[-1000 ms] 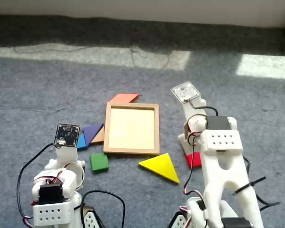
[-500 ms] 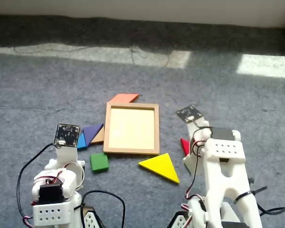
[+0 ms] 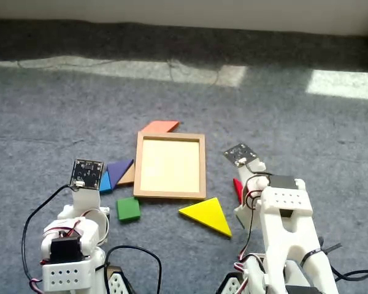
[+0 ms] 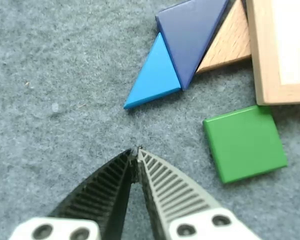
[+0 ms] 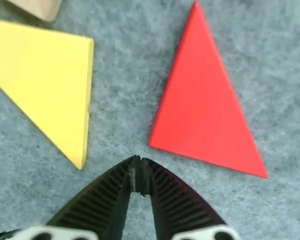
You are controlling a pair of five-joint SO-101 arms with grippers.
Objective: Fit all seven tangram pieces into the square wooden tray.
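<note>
The left gripper [image 4: 136,154], fingers together, hung by the green square [image 4: 245,142]; the right gripper [image 5: 139,167], likewise closed, hung between yellow triangle [image 5: 45,85] and red triangle [image 5: 205,115]

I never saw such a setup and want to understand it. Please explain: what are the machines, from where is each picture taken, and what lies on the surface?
These are two small robot arms. One picture comes from a fixed camera looking down over them. The other two come from cameras on the wrists; each shows its own: the left end effector and the right end effector, both shut, holding nothing. On the grey surface lies an empty wooden tray with seven flat pieces outside it: green square, light blue triangle, dark blue triangle and plain wood piece by the left arm, yellow triangle and red triangle by the right arm, orange piece beyond the tray.
</note>
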